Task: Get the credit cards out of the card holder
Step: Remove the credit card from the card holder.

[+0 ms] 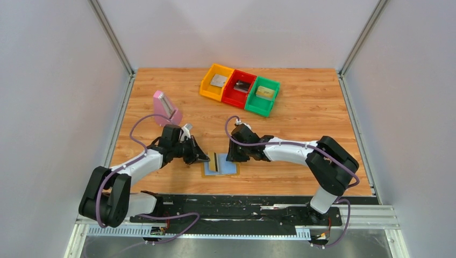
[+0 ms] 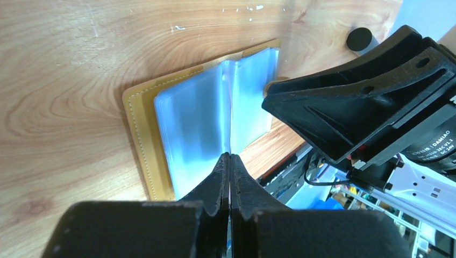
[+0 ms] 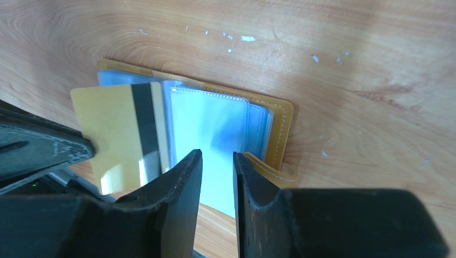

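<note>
**Desk:** Where is the wallet?

**Me:** The card holder (image 3: 215, 121) lies open, blue side up, at six o'clock on the tabletop (image 1: 301, 126), near the front edge between my arms. A golden card (image 3: 110, 134) with a dark stripe lies over its nine o'clock page. The card's far edge is clear of the sleeve.

**Desk:** And the hands?

**Me:** My left hand (image 2: 230, 157) is clamped on that card from nine o'clock. My right hand (image 3: 217, 158) has a narrow gap with nothing in it, and it seems to press on the three o'clock page.

**Desk:** What is your plan?

**Me:** I lift the card and hand it to my right hand, which lets go of the holder and comes to take it.

**Desk:** What's around it?

**Me:** The tabletop is wood-grain with white flecks. At twelve o'clock a yellow bin (image 1: 205, 85), a red bin (image 1: 232, 102) and a green bin (image 1: 257, 110) stand side by side. A pink block (image 1: 161, 105) stands at ten o'clock. Pale grey walls (image 1: 54, 80) close off three sides.
</note>
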`<control>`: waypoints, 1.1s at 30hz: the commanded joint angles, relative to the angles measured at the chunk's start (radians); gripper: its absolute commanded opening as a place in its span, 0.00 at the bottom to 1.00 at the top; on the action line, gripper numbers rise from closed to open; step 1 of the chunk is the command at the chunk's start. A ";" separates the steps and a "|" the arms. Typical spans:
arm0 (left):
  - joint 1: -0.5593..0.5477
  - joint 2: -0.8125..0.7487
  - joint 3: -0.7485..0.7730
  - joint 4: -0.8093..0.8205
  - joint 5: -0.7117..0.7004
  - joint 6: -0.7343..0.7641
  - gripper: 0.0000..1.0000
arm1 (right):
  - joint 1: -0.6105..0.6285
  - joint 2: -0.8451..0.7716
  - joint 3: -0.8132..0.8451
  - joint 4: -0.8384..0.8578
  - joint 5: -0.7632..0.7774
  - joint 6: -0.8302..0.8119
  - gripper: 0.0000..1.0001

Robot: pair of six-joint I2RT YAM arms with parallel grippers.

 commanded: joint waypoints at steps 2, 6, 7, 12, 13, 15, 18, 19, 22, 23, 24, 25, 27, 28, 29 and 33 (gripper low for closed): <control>0.008 -0.063 0.059 -0.119 -0.059 0.024 0.00 | -0.003 -0.099 0.059 0.002 0.094 -0.171 0.30; 0.010 -0.098 0.084 -0.153 -0.056 0.006 0.00 | 0.006 -0.180 0.009 0.120 0.115 -0.336 0.31; 0.010 -0.103 0.089 -0.156 -0.049 0.000 0.00 | 0.011 -0.206 -0.018 0.164 0.115 -0.386 0.31; 0.011 -0.152 0.117 -0.147 0.029 -0.086 0.00 | 0.103 -0.380 -0.275 0.604 0.085 -0.748 0.29; 0.011 -0.159 0.123 -0.140 0.036 -0.099 0.00 | 0.138 -0.409 -0.337 0.695 0.090 -0.855 0.29; 0.011 -0.182 0.132 -0.138 0.048 -0.130 0.00 | 0.194 -0.442 -0.419 0.821 0.092 -1.069 0.29; 0.011 -0.212 0.143 -0.137 0.054 -0.171 0.00 | 0.238 -0.454 -0.435 0.816 0.098 -1.180 0.31; 0.012 -0.216 0.147 -0.136 0.057 -0.178 0.00 | 0.250 -0.454 -0.434 0.805 0.099 -1.209 0.33; 0.011 -0.227 0.144 -0.119 0.074 -0.222 0.00 | 0.303 -0.449 -0.452 0.837 0.127 -1.305 0.40; 0.011 -0.228 0.141 -0.108 0.078 -0.240 0.00 | 0.318 -0.443 -0.452 0.844 0.144 -1.332 0.42; 0.010 -0.231 0.139 -0.104 0.083 -0.248 0.00 | 0.332 -0.431 -0.447 0.851 0.170 -1.356 0.43; 0.011 -0.235 0.133 -0.091 0.087 -0.264 0.00 | 0.344 -0.419 -0.442 0.857 0.195 -1.379 0.44; 0.011 -0.242 0.125 -0.080 0.090 -0.283 0.00 | 0.370 -0.389 -0.430 0.866 0.233 -1.422 0.44; 0.011 -0.244 0.122 -0.074 0.092 -0.290 0.00 | 0.379 -0.377 -0.423 0.868 0.241 -1.441 0.44; 0.011 -0.248 0.120 -0.072 0.094 -0.299 0.00 | 0.387 -0.363 -0.418 0.869 0.246 -1.459 0.44; 0.011 -0.261 0.118 -0.068 0.095 -0.308 0.00 | 0.405 -0.317 -0.395 0.874 0.271 -1.481 0.44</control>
